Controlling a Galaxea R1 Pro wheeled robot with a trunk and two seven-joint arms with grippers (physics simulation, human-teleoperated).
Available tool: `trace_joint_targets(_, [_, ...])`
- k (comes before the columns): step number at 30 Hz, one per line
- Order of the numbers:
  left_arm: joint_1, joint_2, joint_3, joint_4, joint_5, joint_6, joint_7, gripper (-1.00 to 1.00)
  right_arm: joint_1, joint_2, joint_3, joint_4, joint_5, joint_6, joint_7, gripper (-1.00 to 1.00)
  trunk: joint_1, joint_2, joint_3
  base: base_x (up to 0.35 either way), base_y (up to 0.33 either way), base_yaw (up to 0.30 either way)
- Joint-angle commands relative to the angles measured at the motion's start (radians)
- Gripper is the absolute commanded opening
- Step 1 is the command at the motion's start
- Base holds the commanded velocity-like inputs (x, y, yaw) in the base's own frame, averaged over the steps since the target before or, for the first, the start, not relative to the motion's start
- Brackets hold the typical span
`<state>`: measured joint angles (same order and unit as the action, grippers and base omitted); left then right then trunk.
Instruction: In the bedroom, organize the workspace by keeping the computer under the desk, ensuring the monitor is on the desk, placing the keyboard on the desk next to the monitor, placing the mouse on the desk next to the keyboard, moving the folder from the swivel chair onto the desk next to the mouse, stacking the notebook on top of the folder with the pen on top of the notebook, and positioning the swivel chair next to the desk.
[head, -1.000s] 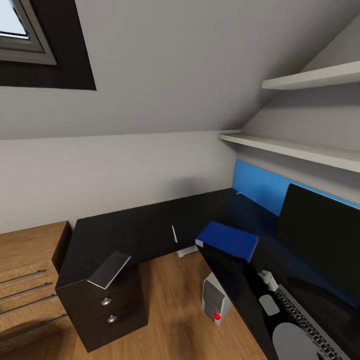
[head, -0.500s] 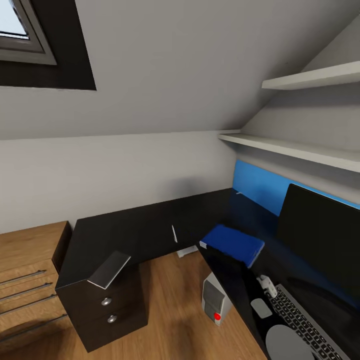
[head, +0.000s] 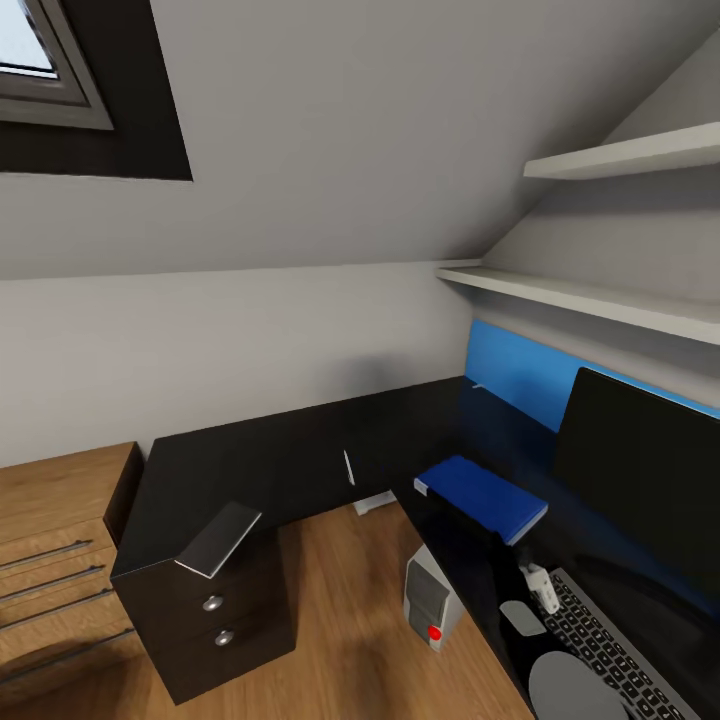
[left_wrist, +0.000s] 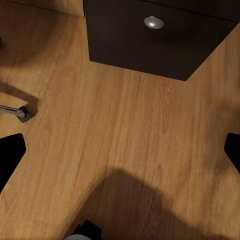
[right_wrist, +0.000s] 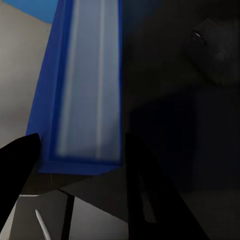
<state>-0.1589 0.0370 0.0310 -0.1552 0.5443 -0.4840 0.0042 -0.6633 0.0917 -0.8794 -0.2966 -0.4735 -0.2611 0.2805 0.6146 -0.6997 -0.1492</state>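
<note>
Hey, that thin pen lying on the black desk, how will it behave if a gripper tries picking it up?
The pen is a very thin stick lying flat on the glossy desk, so it will probably roll or skid if nudged. It looks light and stiff, yet slim enough that fingers may slip off it.

Right end effector (right_wrist: 80, 185): black tapered fingers; left end effector (left_wrist: 120, 150): black finger tips; grey rounded arm link (head: 575, 690)
</note>
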Motion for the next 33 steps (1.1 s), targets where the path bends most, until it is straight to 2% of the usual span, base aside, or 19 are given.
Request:
trace_joint_targets(1, [-0.001,0.000,0.003,0.000,-0.003,-0.002,0.000,1.00,-0.001,0.000,-0.003,0.001,-0.011,-0.001,0.008,-1.00,0.000,-0.001,-0.002,0.000,0.000,0.000])
trace_joint_targets(33, [-0.001,0.000,0.003,0.000,-0.003,-0.005,0.000,1.00,-0.001,0.001,-0.004,0.002,-0.018,-0.004,0.005,-1.00,0.000,-0.001,-0.002,0.072,0.055,0.000])
